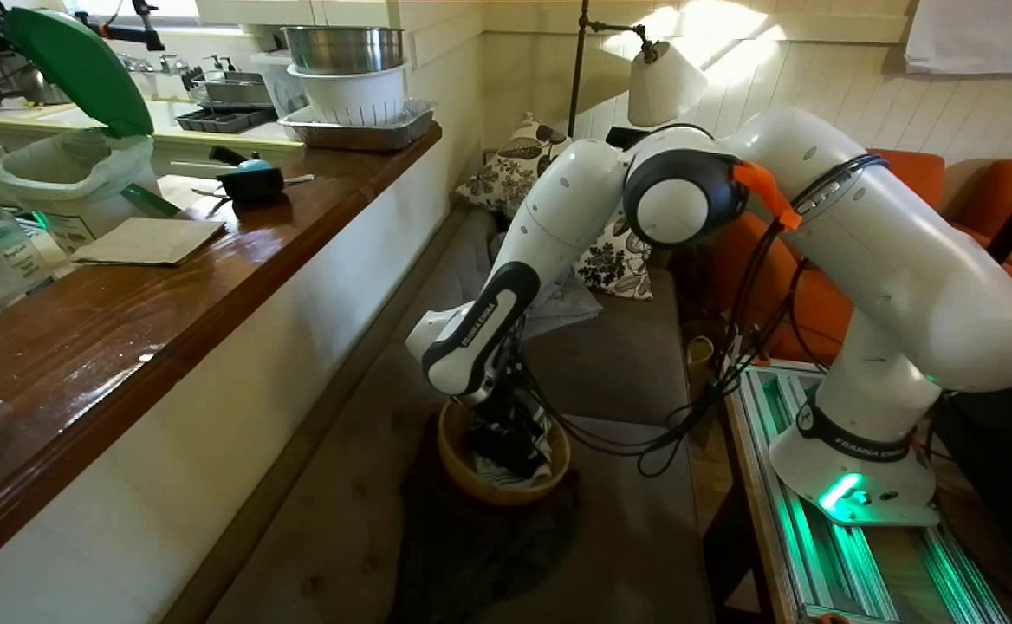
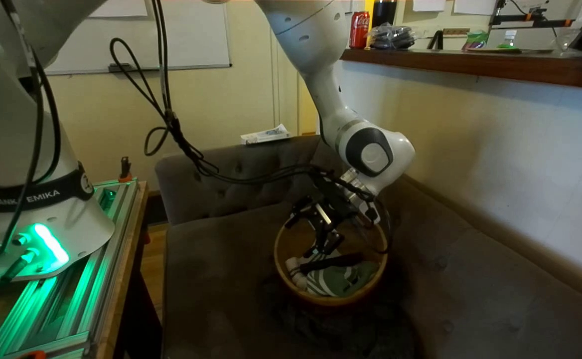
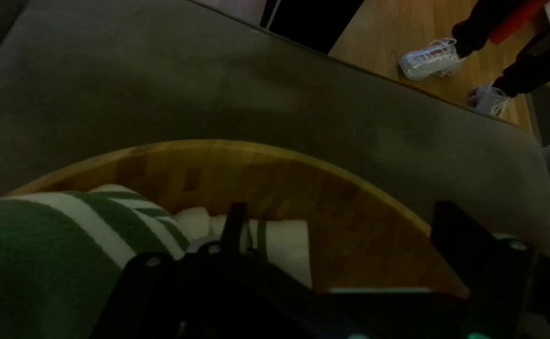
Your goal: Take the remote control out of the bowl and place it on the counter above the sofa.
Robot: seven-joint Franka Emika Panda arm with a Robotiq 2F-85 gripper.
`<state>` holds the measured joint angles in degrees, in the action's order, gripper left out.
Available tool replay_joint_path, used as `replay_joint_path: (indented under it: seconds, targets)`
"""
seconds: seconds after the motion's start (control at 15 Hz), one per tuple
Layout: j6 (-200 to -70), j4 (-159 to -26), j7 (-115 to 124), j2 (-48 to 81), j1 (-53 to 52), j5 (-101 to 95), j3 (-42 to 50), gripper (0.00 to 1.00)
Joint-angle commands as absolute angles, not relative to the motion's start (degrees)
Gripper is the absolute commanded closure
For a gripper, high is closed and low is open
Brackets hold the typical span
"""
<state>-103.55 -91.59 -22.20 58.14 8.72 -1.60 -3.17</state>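
The round brown bowl (image 1: 506, 496) stands on the grey-brown sofa (image 1: 610, 368); both also show in an exterior view, bowl (image 2: 331, 300) and sofa (image 2: 211, 264). The remote control (image 2: 338, 261), a dark bar, lies on green-and-white cloth inside the bowl. It cannot be made out in the wrist view. My gripper (image 2: 311, 237) is open, tilted, at the bowl's mouth just above the remote. In the wrist view the gripper (image 3: 341, 209) has its fingers wide apart, with nothing between them but the cloth's white end and the bowl's inner wall behind. The reddish-brown counter (image 1: 237, 277) runs above the sofa.
Striped cloth (image 3: 91, 230) fills part of the bowl. Dark fabric (image 1: 489, 555) lies under the bowl. The counter bears brown paper (image 1: 151, 241), a black pot (image 1: 250, 184), a white colander (image 1: 354, 94) and a red can (image 2: 359, 30). Cables (image 2: 251, 177) hang from the arm.
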Motion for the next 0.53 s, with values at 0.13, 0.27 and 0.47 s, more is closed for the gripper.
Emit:
replay_joint_path:
  seconds: [0.13,0.27,0.47]
  targets:
    - [-101.89,-85.09,-15.35,61.55,5.96,-1.45,-1.80,0.00]
    - [-101.36,-85.53,-18.31,61.85,7.28,-1.47,-2.71,0.00]
    - [-100.58,-84.41,-23.50,62.09,9.94,-0.72,-3.55,0.00]
